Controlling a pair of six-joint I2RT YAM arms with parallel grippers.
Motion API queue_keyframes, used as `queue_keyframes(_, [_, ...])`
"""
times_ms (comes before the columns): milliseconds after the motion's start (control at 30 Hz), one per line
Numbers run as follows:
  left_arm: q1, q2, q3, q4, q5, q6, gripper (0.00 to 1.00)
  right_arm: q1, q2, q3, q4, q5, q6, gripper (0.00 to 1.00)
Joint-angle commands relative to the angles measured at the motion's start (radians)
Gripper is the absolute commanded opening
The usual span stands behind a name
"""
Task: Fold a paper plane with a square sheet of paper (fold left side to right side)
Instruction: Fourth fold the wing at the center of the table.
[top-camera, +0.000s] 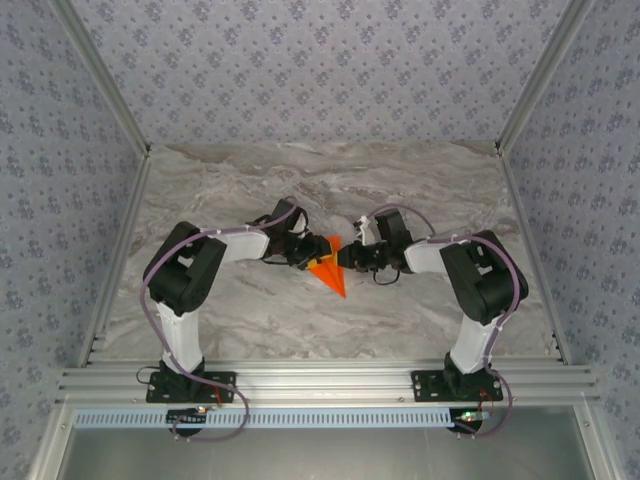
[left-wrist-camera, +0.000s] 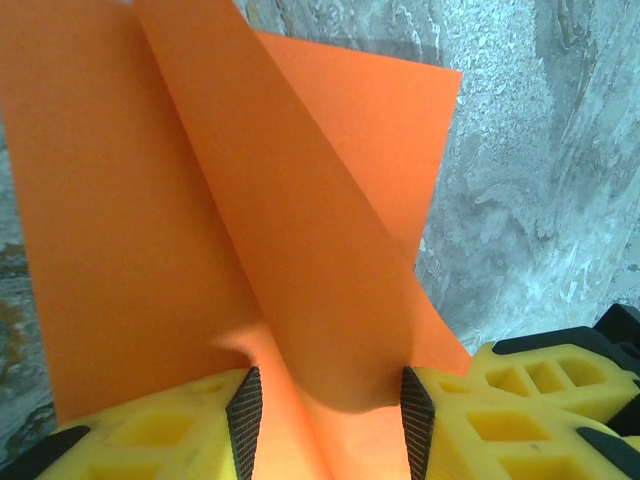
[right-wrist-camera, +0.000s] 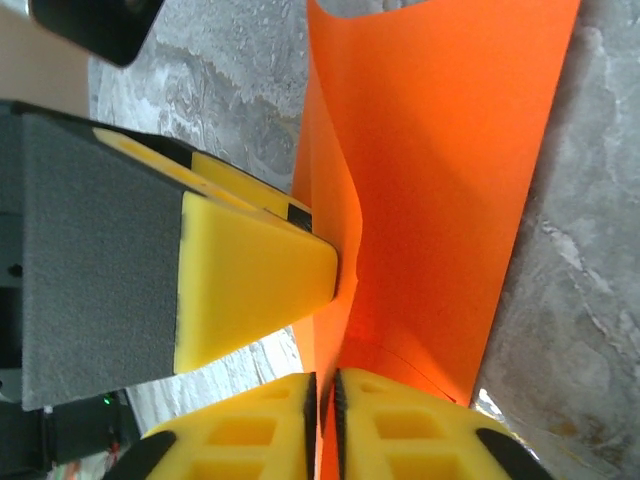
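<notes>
The orange sheet of paper lies mid-table, partly folded, with a point toward the near edge. Both grippers meet over it. My left gripper comes in from the left. In the left wrist view its jaws stand apart with a raised fold of the paper running up between the pads. My right gripper comes in from the right. In the right wrist view it is shut on an upright edge of the paper. One left finger presses against that same upright flap from the other side.
The marble table has bare surface all round the paper. Aluminium frame posts and patterned walls close in the left, right and far sides. Both arm bases sit on the rail at the near edge.
</notes>
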Motion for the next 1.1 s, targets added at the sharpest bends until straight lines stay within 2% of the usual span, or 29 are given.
queue_keyframes(0, [-0.003, 0.006, -0.001, -0.052, -0.035, 0.019, 0.44, 0.0, 0.011, 0.035, -0.058, 0.013, -0.024, 0.07])
queue_keyframes(233, [-0.004, 0.005, 0.0, -0.052, -0.035, 0.021, 0.44, 0.0, 0.029, 0.07, -0.156, 0.077, -0.089, 0.03])
queue_keyframes(1067, [-0.003, -0.005, -0.001, -0.056, -0.031, 0.026, 0.44, 0.01, 0.076, 0.104, -0.261, 0.169, -0.159, 0.03])
